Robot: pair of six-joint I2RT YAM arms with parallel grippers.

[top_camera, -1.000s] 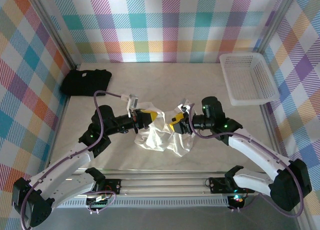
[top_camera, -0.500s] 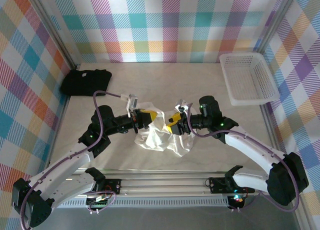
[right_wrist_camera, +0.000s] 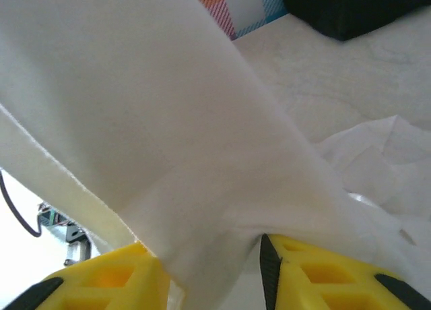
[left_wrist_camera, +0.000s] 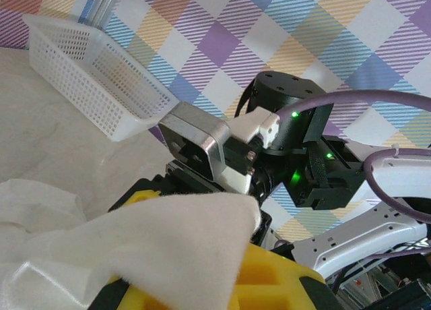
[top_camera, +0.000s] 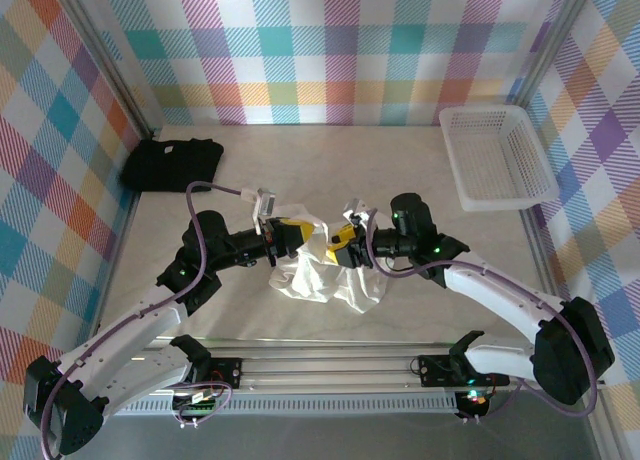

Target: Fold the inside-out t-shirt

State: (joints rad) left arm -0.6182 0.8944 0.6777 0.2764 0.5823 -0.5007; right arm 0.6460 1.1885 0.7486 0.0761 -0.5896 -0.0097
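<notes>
The inside-out t-shirt (top_camera: 318, 276) is a crumpled white heap at the table's middle, partly lifted between both arms. My left gripper (top_camera: 298, 238) is shut on its upper left fold, and the white cloth (left_wrist_camera: 135, 236) drapes over its yellow fingers (left_wrist_camera: 286, 283). My right gripper (top_camera: 340, 251) meets the shirt from the right, close to the left one. A taut sheet of the shirt (right_wrist_camera: 168, 121) runs down between its yellow fingers (right_wrist_camera: 323, 280), which stand apart with a gap beside the right pad.
A folded black t-shirt (top_camera: 172, 163) lies at the back left, also seen as the black t-shirt (right_wrist_camera: 350, 7) beyond the cloth. A white plastic basket (top_camera: 495, 155) stands at the back right corner. Checked walls close in the table.
My right gripper has moved left and pushed further into the shirt, closer to the left gripper. The left arm and its hold have stayed as they were.
</notes>
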